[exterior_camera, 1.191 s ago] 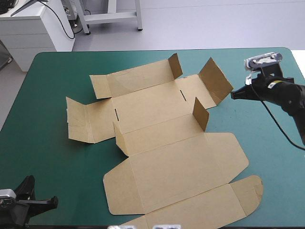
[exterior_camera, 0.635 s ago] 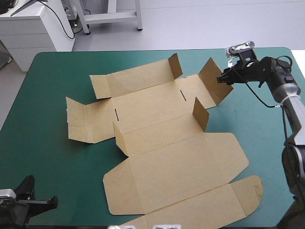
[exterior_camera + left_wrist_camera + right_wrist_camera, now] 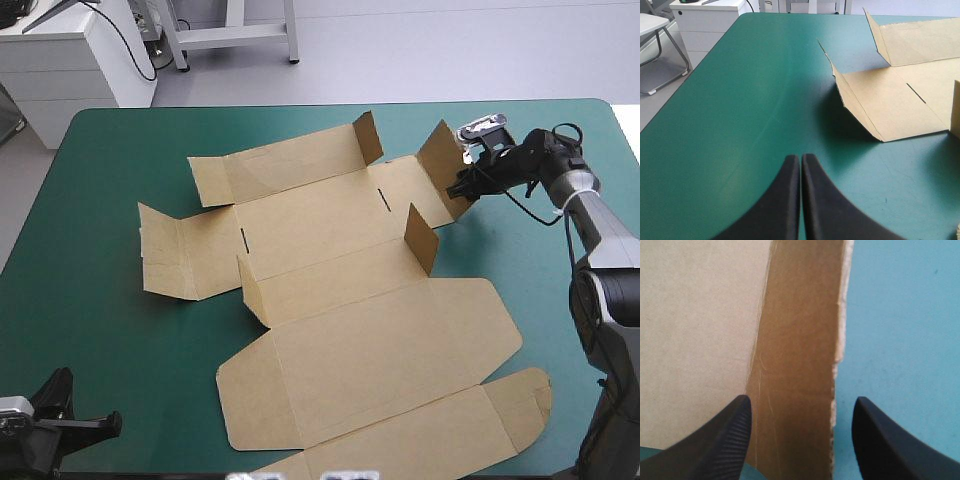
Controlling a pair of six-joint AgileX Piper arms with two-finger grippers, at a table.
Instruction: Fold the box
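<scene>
Box (image 3: 340, 300): brown cut sheet, mostly flat on the teal-green table cover (image 3: 90, 300). In the high view it fills the middle of the frame, from upper centre down to the bottom edge. The widest panel, with slanted corners, lies at lower right, and a narrower strip beyond it runs off the bottom edge. Six short flaps stand up from the sheet: three at its left side, one at upper centre (image 3: 368, 138), one at mid-frame (image 3: 421, 238), and the end flap (image 3: 448, 165) at upper right. Two thin dark slots (image 3: 385, 198) are cut in the middle panel.

Right gripper (image 3: 465, 187): upper right of the high view, its arm coming in from the right edge. The tips are on either side of the free edge of the end flap. In its own wrist view the black fingers (image 3: 725, 440) stand wide apart, with the flap's raw edge (image 3: 837, 340) running between them. One finger is on the board side, the other over bare cover. Cannot tell whether either finger touches the board.

Left gripper (image 3: 105, 424): lower left corner of the high view, low over the cover and well apart from the box. In its wrist view the fingers press together into one pointed arch and hold nothing. Bare cover lies ahead of it, and the box's side flap (image 3: 890, 107) sits farther ahead and off to one side.
</scene>
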